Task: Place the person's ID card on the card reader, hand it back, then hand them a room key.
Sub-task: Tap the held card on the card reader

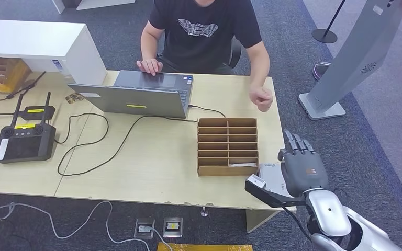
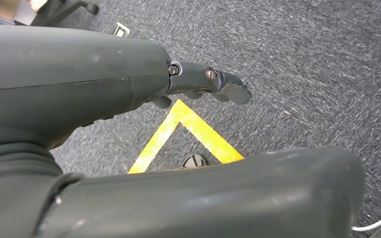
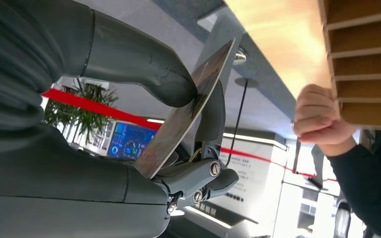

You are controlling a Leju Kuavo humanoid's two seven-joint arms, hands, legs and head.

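Right wrist view: right robot hand [image 3: 129, 129] pinches ID card [image 3: 186, 111] btwn thumb & fingers (person's fist [image 3: 320, 116] near).

I see a pale wood table [image 1: 152, 167], brown organizer [image 1: 227, 146], grey laptop [image 1: 136, 99], black controller [image 1: 23, 142], blue-grey carpet [image 2: 302, 49] with yellow tape [image 2: 188, 126].

An office or reception-style lobby; grey carpet [image 1: 293, 31] underfoot with yellow floor tape [image 2: 188, 129]; a pale wooden worktop [image 1: 152, 162] carrying a laptop [image 1: 136, 97], a handheld controller [image 1: 23, 141] and a wooden slotted card rack [image 1: 227, 146]; a stanchion base [image 1: 324, 35], a red barrier belt [image 3: 104, 109], a lit display screen [image 3: 129, 141] and a white kiosk [image 1: 345, 57] nearby.
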